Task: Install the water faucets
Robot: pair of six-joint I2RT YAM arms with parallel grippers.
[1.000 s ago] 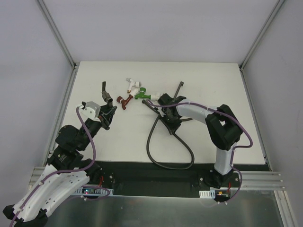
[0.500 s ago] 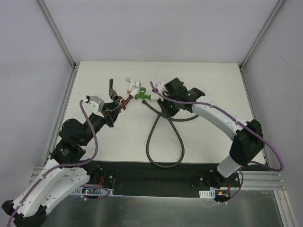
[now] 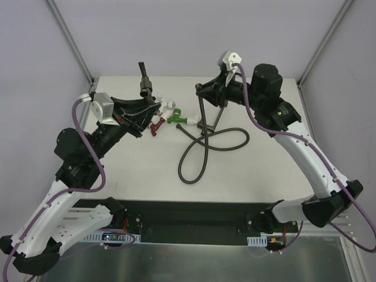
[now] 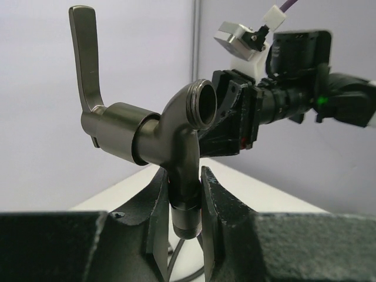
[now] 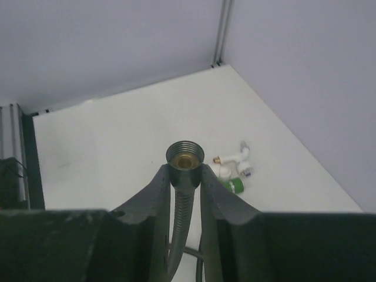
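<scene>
Two hands are clamped shut. The left hand (image 4: pixel 183 197) pinches the threaded stem of the dull grey metal faucet (image 4: pixel 147 144), a smooth elbow-shaped tap with its flat lever upright and a round threaded mouth. The right hand (image 5: pixel 185 179) grips the dark ribbed hose (image 5: pixel 185 157) just below its threaded nut, brass-coloured inside. Both are held above the white worktop (image 3: pixel 264 170), where the red faucet (image 3: pixel 156 125), green faucet (image 3: pixel 175 117) and white faucet (image 3: pixel 167 106), all plastic, lie clustered.
</scene>
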